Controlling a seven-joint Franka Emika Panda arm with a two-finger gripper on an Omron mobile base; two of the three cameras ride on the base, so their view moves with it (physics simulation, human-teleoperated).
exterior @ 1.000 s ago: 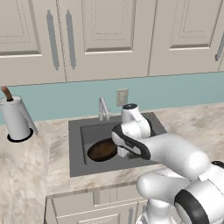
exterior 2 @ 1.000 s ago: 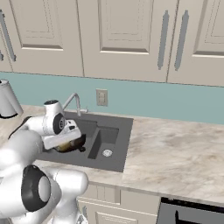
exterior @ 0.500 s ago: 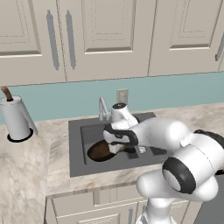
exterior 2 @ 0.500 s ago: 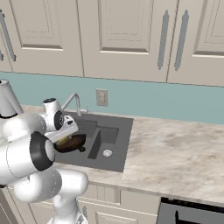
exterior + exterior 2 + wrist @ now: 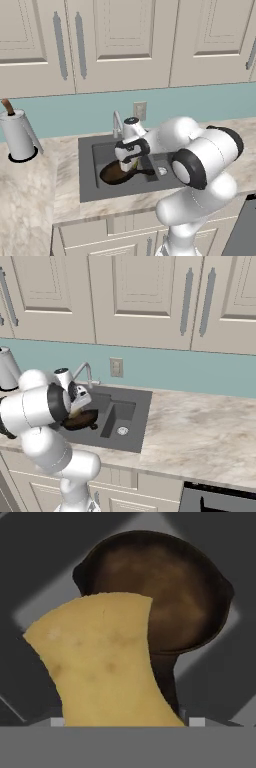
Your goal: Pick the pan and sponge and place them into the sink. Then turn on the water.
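Now the gripper [image 5: 131, 161], clamping the sponge [image 5: 102, 667], has swung left over the pan [image 5: 160, 592].

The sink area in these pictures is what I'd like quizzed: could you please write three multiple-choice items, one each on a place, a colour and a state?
1. Where is the pan?
A. In the sink's large basin
B. On the counter
C. In a cupboard

2. What colour is the sponge?
A. Blue
B. Yellow
C. White

3. What is the state of the faucet?
A. Running
B. Broken off
C. No water flowing

Answers:
1 A, the pan lies inside the sink.
2 B, the hand view shows a yellow block in the gripper.
3 C, no stream falls from the spout.
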